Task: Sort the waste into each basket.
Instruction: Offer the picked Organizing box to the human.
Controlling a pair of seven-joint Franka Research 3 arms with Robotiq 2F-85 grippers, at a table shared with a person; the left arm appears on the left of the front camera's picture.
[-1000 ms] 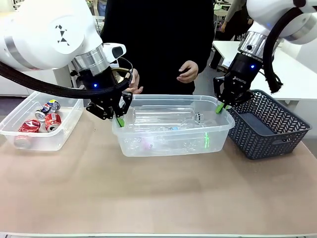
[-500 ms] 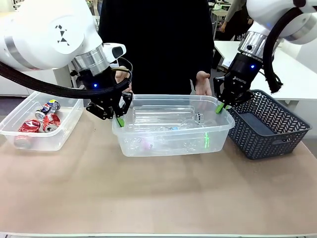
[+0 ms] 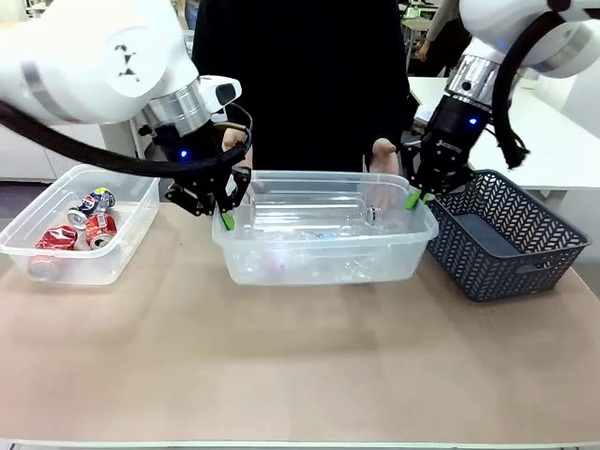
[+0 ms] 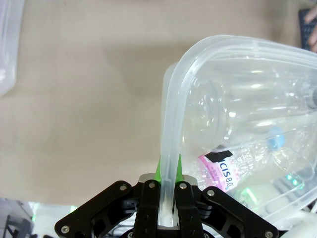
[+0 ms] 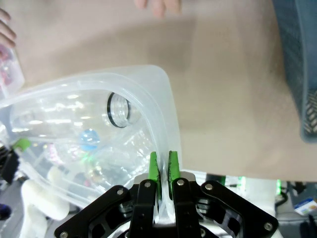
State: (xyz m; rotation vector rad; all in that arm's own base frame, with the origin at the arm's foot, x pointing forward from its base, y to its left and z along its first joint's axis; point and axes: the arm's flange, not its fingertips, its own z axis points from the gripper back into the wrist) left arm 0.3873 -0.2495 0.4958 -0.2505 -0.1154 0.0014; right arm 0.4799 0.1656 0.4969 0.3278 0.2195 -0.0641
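A clear basket (image 3: 323, 176) with several clear plastic bottles (image 3: 309, 217) in it hangs between both arms at the table's middle. My left gripper (image 3: 228, 217) is shut on its left rim and my right gripper (image 3: 412, 199) is shut on its right rim. The left wrist view has my left gripper (image 4: 168, 168) pinching the rolled rim (image 4: 171, 109), with a bottle (image 4: 237, 114) behind the wall. In the right wrist view my right gripper (image 5: 163, 166) clamps the corner rim (image 5: 163, 94) near a bottle mouth (image 5: 119, 110). A second clear basket (image 3: 122, 253) at the left holds crushed cans (image 3: 89, 225).
A dark lattice basket (image 3: 506, 234) stands at the right, close to the held basket, and its wall (image 5: 297, 64) edges the right wrist view. The person stands just behind the held basket with a hand (image 3: 384, 155) at its far rim. Bare tabletop lies in front.
Both arms have carried the middle basket a little toward the person. The person's hands have moved apart behind the basket.
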